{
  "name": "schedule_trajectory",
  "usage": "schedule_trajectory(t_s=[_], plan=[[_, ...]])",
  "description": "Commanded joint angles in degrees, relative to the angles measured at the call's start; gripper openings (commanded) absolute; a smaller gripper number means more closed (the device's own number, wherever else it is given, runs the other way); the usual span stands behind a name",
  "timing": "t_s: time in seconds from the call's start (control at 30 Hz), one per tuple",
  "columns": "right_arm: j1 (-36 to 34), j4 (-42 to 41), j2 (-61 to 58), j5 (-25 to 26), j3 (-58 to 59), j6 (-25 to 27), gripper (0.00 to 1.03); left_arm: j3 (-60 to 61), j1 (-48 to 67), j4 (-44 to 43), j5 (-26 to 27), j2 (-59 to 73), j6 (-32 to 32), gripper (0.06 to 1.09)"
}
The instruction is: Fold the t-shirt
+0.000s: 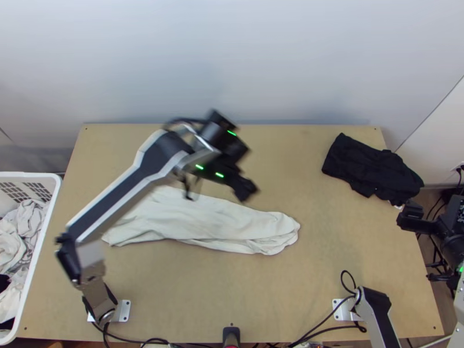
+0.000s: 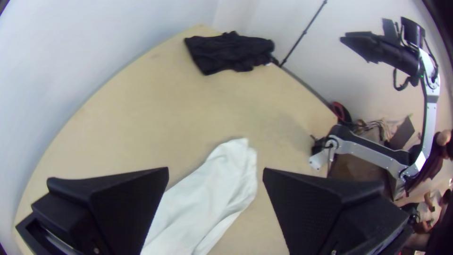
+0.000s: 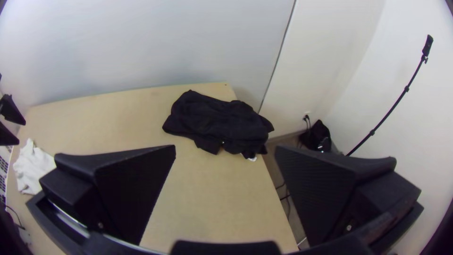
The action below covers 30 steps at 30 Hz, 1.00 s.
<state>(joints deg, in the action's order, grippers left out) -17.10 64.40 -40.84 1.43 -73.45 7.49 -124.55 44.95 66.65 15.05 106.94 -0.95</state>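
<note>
My left gripper [image 1: 242, 187] hangs above the white cloth [image 1: 214, 223], which lies in a long, narrow strip with layered edges across the table's middle. In the left wrist view the open left gripper [image 2: 216, 171] has nothing between its fingers, and one end of the cloth [image 2: 207, 198] shows beyond them. Out past the table's right edge is my right gripper [image 1: 409, 217]. The right wrist view shows that gripper [image 3: 225, 148] open and holding nothing, with the white cloth [image 3: 32, 170] far off at one side.
A black garment [image 1: 371, 167] lies bunched near the table's back right corner. The white basket [image 1: 43, 235] with loose clothes stands at the left edge. Cables [image 1: 330, 329] run along the front edge. Bare tabletop [image 1: 191, 290] extends in front of the white cloth.
</note>
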Motion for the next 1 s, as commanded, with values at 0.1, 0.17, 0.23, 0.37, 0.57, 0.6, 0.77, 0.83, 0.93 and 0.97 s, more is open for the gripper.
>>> schedule_trajectory(t_s=[0.1, 0.17, 0.23, 0.37, 0.57, 0.6, 0.77, 0.83, 0.93, 0.97], plan=[[2.43, 0.2, 0.32, -0.9, 2.79, -0.37, 0.98, 20.05, -32.03, 5.77, -2.74, -11.66, -16.36, 1.03], [3.22, 0.11, 0.32, -0.9, 4.1, -0.37, 0.98, 25.94, -38.62, 5.33, -2.74, -12.98, -20.85, 1.03], [3.57, -0.07, 0.32, -0.9, 5.25, -0.28, 0.98, 30.86, -44.42, 3.84, -2.92, -13.68, -23.57, 1.03], [4.36, -0.68, -0.29, -0.82, 5.95, -0.1, 0.98, 37.63, -52.68, -0.21, -4.24, -13.77, -27.09, 1.03], [5.06, -2.17, -2.4, -0.9, 5.25, -0.28, 0.98, 46.86, -61.82, -6.62, -6.87, -12.63, -30.78, 1.03], [5.33, -2.17, -2.93, -0.9, 4.9, -0.28, 0.98, 47.82, -62.79, -7.24, -6.96, -12.72, -31.31, 1.03], [6.64, -2.26, -4.16, -0.9, 3.67, -0.45, 0.98, 50.46, -66.66, -10.84, -7.23, -13.07, -32.62, 1.03], [7.17, -2.26, -4.25, -0.9, 3.75, -0.45, 0.98, 50.72, -67.98, -11.46, -7.23, -12.54, -32.71, 1.03], [7.7, -2.26, -4.51, -0.9, 3.67, -0.45, 0.97, 51.16, -68.68, -12.42, -7.14, -12.01, -32.89, 1.03], [7.87, -2.26, -4.51, -0.9, 3.49, -0.45, 0.97, 51.43, -68.68, -12.86, -7.14, -11.93, -32.89, 1.02]])
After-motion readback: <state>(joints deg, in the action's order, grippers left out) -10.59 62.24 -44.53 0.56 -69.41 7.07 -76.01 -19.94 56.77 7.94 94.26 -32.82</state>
